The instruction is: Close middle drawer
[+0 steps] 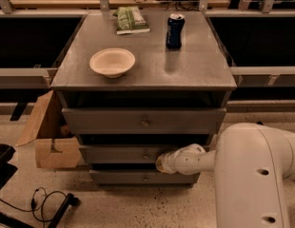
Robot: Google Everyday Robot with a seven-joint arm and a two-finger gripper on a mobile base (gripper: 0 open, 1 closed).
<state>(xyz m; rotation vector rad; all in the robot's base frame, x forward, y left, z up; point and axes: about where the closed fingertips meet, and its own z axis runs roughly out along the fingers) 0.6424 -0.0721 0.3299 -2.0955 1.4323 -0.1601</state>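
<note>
The counter [195, 65] is smooth grey wood with a soft sheen that faintly mirrors the can [175, 31] on it, which is glossy blue metal. Also on the counter, the bowl [112, 62] looks like matt cream paper pulp and the packet [131, 19] like shiny green plastic. Below the counter, the middle drawer [114, 154] has a matt grey wooden front with a small metal knob [146, 154]. The gripper [162, 163], at that front just right of the knob, is smooth cream plastic, like the arm [252, 175]. Left of the counter, the box [47, 137] is matt brown cardboard. The floor [138, 208] is speckled and dull.
</note>
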